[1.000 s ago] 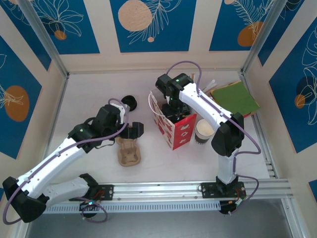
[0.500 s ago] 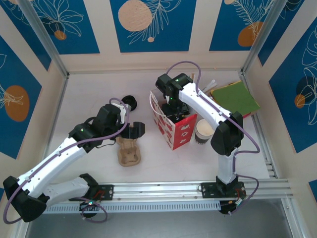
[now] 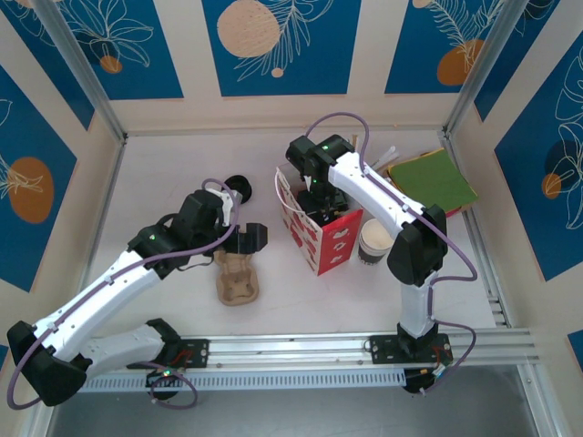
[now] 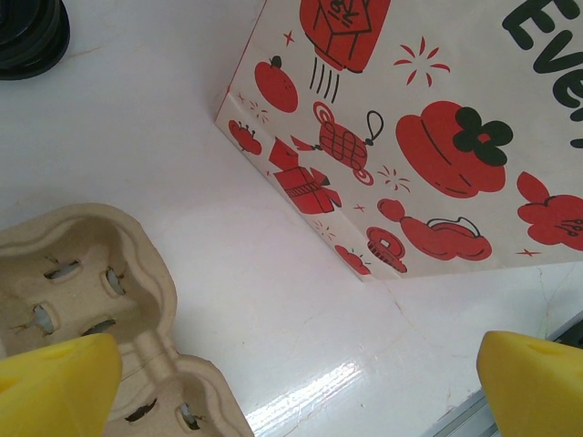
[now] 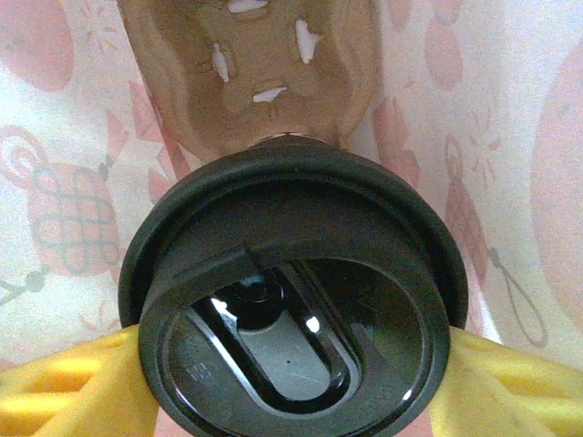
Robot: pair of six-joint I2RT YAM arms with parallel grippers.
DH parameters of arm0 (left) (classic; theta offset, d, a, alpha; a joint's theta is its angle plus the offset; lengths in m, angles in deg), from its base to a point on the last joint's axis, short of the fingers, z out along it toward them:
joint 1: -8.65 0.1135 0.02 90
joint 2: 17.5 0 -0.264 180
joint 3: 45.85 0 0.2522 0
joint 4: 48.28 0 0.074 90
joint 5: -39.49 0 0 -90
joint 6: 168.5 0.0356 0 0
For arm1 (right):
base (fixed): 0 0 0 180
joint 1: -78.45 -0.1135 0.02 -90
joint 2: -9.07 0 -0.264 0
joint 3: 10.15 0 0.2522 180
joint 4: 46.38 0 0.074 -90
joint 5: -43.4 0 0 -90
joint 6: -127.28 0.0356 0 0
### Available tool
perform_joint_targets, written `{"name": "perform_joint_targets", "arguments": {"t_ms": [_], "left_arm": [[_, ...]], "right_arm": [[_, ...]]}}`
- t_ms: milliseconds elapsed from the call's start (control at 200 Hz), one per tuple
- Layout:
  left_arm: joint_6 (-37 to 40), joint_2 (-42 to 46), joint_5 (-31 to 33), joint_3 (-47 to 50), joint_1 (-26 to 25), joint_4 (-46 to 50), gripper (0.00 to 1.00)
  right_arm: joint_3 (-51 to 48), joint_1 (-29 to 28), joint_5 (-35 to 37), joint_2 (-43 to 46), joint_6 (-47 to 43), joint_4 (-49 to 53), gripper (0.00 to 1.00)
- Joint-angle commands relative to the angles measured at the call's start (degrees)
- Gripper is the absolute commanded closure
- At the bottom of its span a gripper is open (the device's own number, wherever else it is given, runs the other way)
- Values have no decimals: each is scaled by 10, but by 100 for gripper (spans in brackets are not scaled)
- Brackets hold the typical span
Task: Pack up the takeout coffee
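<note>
Takeout coffee (image 5: 291, 300): lid glossy black plastic, smooth, w/ highlights.
Bag (image 4: 410, 118): matt white paper, red print.
Cup carrier (image 4: 82, 273): moulded pulp, tan, rough, matt.
Table (image 4: 301, 364): white, smooth, glossy.
Rail (image 3: 301, 346): bare metal, ribbed.
Arm shells (image 3: 100, 296): white plastic, semi-gloss.

White table (image 3: 182, 164) held a printed paper bag (image 3: 321, 238) at ctr, cardboard cup tray (image 3: 237, 278) to its left, lidless cup (image 3: 375, 242) to its right, green pad (image 3: 435, 180) at rear right.

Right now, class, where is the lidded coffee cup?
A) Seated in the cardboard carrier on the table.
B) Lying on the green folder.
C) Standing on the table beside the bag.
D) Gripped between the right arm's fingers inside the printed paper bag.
D: the right arm's yellow fingers press both sides of the lidded coffee cup, with the printed walls of the bag around it.
</note>
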Motion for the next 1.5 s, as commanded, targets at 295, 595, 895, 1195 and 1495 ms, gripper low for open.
{"name": "perform_joint_targets", "arguments": {"t_ms": [295, 595, 895, 1195, 1495], "left_arm": [[-4, 0, -4, -7, 4, -11, 0], [-5, -1, -3, -3, 4, -12, 0], [-10, 0, -4, 1, 4, -13, 0], [-11, 5, -3, 6, 3, -10, 0], [-13, 6, -1, 7, 4, -10, 0]], "right_arm": [[15, -6, -14, 11, 10, 30, 32], [-4, -12, -18, 37, 25, 38, 32], [-27, -15, -18, 57, 29, 38, 32], [-53, -15, -22, 69, 24, 28, 32], [-60, -15, -24, 69, 20, 28, 32]]}}
